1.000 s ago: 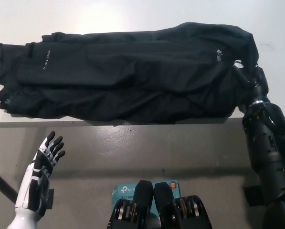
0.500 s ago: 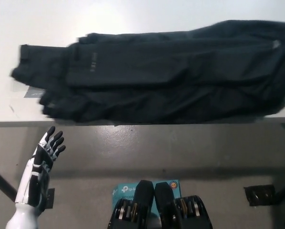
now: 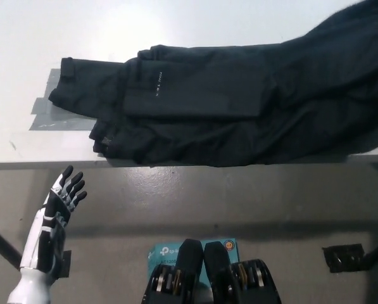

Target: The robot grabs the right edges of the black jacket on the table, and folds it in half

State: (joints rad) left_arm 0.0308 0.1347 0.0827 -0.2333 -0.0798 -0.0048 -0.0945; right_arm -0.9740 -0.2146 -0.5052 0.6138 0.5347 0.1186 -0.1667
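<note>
Left part lying on the white table (image 3: pixel 24 38), the black jacket (image 3: pixel 239 107) runs left-right along its long axis, right part lifted off it and going out of frame at the upper right. A sleeve end (image 3: pixel 71 95) points left and sits over grey tape patches (image 3: pixel 46 117). The jacket's lower edge sits at the table's front edge. Left hand (image 3: pixel 59 206) hangs below the table at lower left, fingers spread, holding nothing, well apart from the jacket. Right hand not visible. A teal box (image 3: pixel 166 253) lies on the floor, partly hidden.
</note>
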